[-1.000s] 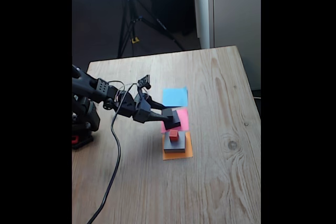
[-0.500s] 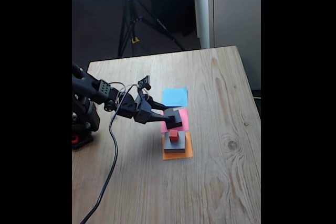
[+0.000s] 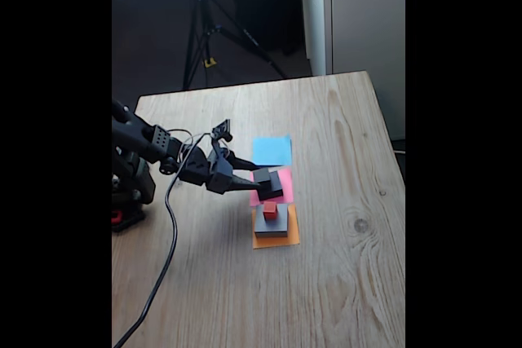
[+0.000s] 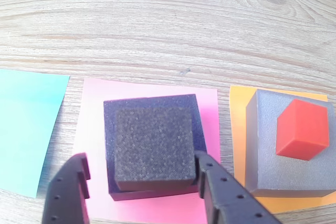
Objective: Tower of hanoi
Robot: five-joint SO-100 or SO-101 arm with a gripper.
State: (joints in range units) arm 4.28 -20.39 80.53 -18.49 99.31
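Dark grey block (image 4: pixel 154 148): sits on the black block (image 4: pixel 151 109), lower centre of the wrist view, on pink paper (image 4: pixel 94 129).
Gripper (image 4: pixel 142 192): still down at the dark grey block, fingers wide (one touches).
Red cube (image 4: pixel 303 129): tops the grey block (image 4: pixel 262 145), right.

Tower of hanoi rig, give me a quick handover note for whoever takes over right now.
Gripper: open, fingers either side of the small dark grey block, apparently not clamped.
That block sits on the black block, both on the pink paper.
Red cube sits on the wide grey block, on the orange paper.
Blue paper is bare.
Done: tower split into two stacks.
Left: rebuild it in size order on one square.
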